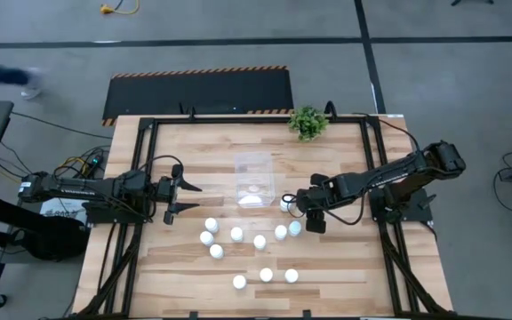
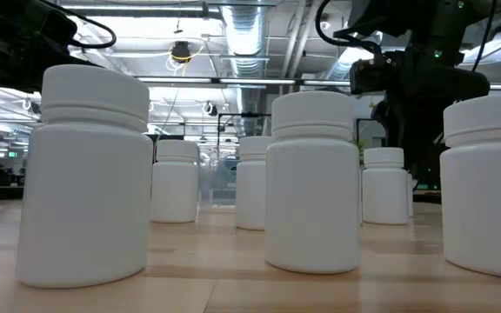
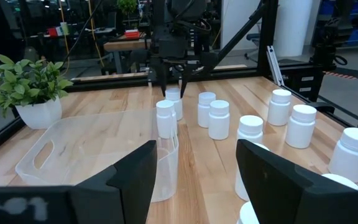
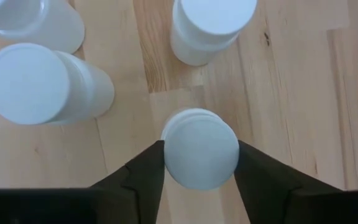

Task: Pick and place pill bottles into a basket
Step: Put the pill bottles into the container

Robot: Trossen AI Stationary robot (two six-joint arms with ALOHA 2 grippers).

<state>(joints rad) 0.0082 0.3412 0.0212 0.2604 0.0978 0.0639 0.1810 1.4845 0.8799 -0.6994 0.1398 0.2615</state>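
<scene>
Several white pill bottles (image 1: 260,241) stand upright on the wooden table, spread across its middle and near part; they fill the low view (image 2: 311,183). The clear basket (image 1: 254,169) sits at the table's centre, also in the left wrist view (image 3: 73,149), with no bottle inside. My right gripper (image 1: 293,204) is just right of the basket, shut on a bottle (image 4: 201,148). My left gripper (image 1: 196,198) is open and empty, left of the basket, pointing toward it. My right gripper pinches the bottle's cap (image 4: 166,155) between its two fingers, one on each opposite side. The fingers come from above, pointing down (image 3: 161,81). The bottle is upright; I cannot tell whether its base is on the table or lifted clear.
A small green potted plant (image 1: 308,122) stands at the table's far edge, right of centre. Black frame rails (image 1: 140,169) run along the table's left and right sides. Two loose bottles (image 1: 287,229) stand close to the right gripper's near side.
</scene>
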